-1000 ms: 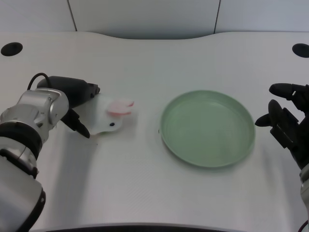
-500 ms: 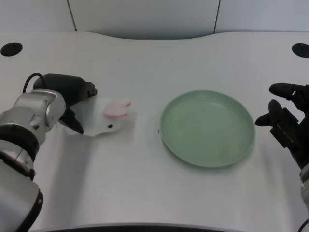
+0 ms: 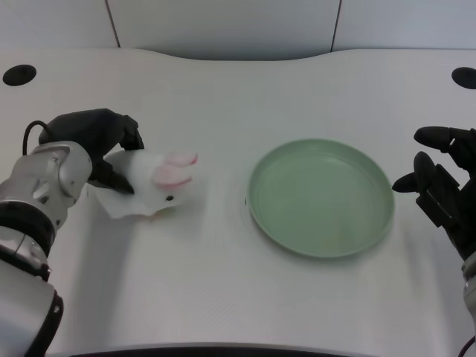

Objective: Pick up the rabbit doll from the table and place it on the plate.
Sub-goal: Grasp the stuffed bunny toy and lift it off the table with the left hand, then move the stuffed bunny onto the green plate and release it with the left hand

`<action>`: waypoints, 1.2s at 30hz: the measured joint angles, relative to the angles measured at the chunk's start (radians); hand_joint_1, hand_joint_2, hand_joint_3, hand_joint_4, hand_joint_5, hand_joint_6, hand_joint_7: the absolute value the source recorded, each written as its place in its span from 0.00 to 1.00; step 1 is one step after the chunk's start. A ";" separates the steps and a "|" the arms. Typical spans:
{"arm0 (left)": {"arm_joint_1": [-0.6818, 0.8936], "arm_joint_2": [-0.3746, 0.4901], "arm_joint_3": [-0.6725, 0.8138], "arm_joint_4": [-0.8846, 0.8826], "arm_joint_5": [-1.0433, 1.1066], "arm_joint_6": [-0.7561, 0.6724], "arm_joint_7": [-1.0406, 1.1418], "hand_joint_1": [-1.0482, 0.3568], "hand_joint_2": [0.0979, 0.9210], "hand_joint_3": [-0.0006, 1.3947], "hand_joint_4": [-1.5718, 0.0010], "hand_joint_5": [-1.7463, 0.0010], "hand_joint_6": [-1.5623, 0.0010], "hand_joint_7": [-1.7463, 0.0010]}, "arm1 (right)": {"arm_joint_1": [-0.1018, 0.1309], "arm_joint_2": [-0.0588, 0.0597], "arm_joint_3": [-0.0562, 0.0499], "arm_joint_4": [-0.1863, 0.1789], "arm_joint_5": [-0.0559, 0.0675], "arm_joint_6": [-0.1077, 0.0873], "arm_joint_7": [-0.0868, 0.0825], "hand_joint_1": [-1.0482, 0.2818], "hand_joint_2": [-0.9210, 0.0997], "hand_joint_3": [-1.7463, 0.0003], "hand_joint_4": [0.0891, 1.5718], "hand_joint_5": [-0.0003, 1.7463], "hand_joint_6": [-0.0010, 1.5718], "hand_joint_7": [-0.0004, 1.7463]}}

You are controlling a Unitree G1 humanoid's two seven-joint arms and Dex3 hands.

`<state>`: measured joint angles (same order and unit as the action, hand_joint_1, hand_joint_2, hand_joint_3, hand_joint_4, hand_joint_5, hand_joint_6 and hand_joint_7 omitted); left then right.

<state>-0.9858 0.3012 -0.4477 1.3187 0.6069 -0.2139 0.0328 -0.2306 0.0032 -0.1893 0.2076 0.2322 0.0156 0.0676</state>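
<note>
Fingers of the black many-fingered left hand (image 3: 104, 145) at the left of the frame are curled around the rear of the small white plush rabbit doll with pink ears (image 3: 152, 190): some arch over its back, and one shows dark against its near side. The hand looks clamped on the doll, though how firm the hold is cannot be read from this view. The doll sits at the left middle of the frame, its pink ears and dark eye turned toward the right; a soft shadow lies beneath it, and whether it rests on the white surface (image 3: 223, 297) or is just clear of it cannot be told.

Judged from this, the step in hand is the pick-up itself: the grasp is made and the lift is at its very start or about to begin. The round pale green plate (image 3: 256, 208) lies well apart to the right, near the frame's centre, with nothing in it.

The next move calls for raising the doll high enough to pass the plate's raised rim, carrying it rightward across the bare stretch between, and lowering it inside the rim before the fingers part.
</note>
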 measured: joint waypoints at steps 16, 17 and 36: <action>0.000 0.035 0.094 -0.062 -0.080 -0.056 -0.056 0.60 0.85 0.00 0.52 0.01 0.56 0.07 | 0.000 0.001 0.002 0.036 -0.013 -0.042 0.002 0.56 0.00 0.66 0.21 0.93 0.22 0.81; 0.000 0.035 0.094 -0.065 -0.080 -0.061 -0.056 0.60 0.85 0.00 0.52 0.01 0.56 0.07 | 0.000 0.001 0.002 0.036 -0.013 -0.042 0.002 0.56 0.00 0.66 0.21 0.93 0.22 0.81; -0.079 -0.133 0.095 -0.103 -0.082 -0.134 -0.033 0.66 0.84 0.02 0.47 0.00 0.55 0.00 | -0.006 0.011 0.003 0.048 -0.014 -0.034 -0.016 0.56 0.00 0.67 0.23 0.95 0.22 0.82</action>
<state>-1.0647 0.1680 -0.3528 1.2161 0.5254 -0.3484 0.0000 -0.2369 0.0141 -0.1861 0.2552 0.2179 -0.0185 0.0513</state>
